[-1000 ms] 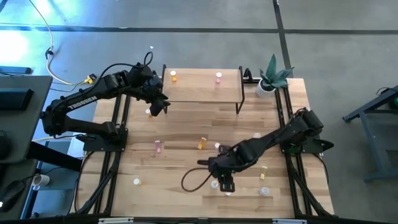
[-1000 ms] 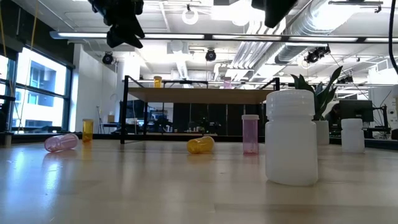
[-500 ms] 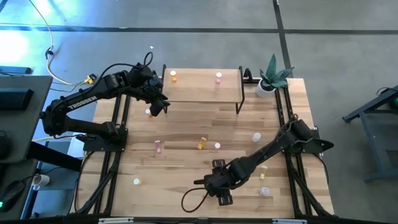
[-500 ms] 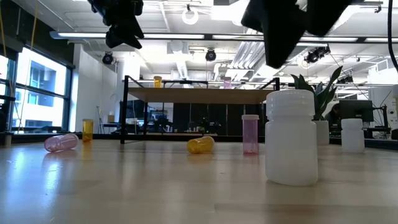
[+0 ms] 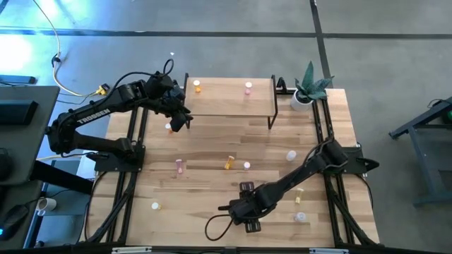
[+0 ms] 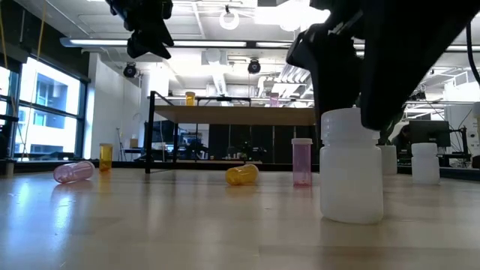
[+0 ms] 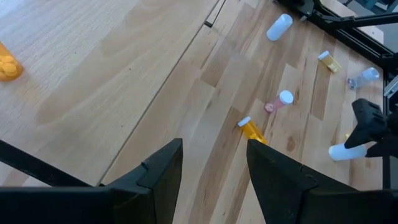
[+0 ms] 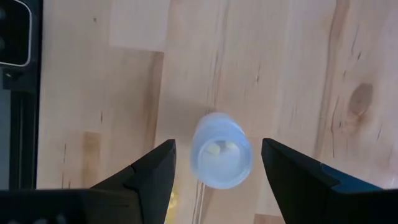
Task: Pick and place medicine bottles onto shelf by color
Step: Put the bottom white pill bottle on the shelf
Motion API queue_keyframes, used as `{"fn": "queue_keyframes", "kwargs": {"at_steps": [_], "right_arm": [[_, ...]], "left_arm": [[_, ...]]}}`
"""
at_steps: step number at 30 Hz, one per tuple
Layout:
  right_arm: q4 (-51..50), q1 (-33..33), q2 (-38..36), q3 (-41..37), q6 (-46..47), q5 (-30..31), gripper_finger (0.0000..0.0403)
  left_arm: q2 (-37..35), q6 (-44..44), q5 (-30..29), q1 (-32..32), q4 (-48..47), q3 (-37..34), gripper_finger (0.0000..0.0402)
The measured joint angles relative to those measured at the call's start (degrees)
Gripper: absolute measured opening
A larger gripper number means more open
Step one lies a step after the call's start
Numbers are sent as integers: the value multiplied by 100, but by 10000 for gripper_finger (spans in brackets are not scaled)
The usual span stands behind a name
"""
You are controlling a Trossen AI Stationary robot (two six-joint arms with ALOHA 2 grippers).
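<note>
shelf [image 5: 229,99]: 2 bottles, orange [image 5: 197,88], pink [image 5: 248,87] | white bottle [image 6: 351,165] upright, table front

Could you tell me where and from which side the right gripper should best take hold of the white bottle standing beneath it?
Probably from straight above, across the round body just below the cap: the white bottle stands upright between the open right gripper.

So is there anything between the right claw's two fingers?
Yes. In the right wrist view a white bottle stands between the right gripper's open fingers, not yet squeezed. The low view shows that gripper lowered over it.
</note>
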Motion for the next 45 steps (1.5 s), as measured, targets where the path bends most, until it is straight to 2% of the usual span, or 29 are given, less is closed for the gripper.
{"fn": "queue_keyframes", "kwargs": {"at_steps": [4,12,15,21,29,38,45], "right_arm": [[2,-7,26,0,24,0,214],[9,-127,26,0,106,-22,137],[12,-183,22,0,130,-54,122],[-12,-335,-43,0,119,-89,122],[-114,-828,-479,0,-88,-82,122],[-212,-1686,-1168,1,-299,-31,121],[-295,-2431,-1687,2,-538,329,122]], "left_arm": [[0,1,0,0,0,1,170],[0,122,-1,0,0,0,170],[0,127,-2,0,-2,0,170],[0,109,-44,30,-13,1,170],[-98,263,-46,359,1,1,170],[-120,433,-70,520,21,1,170],[-120,559,-68,520,55,1,170]]}}
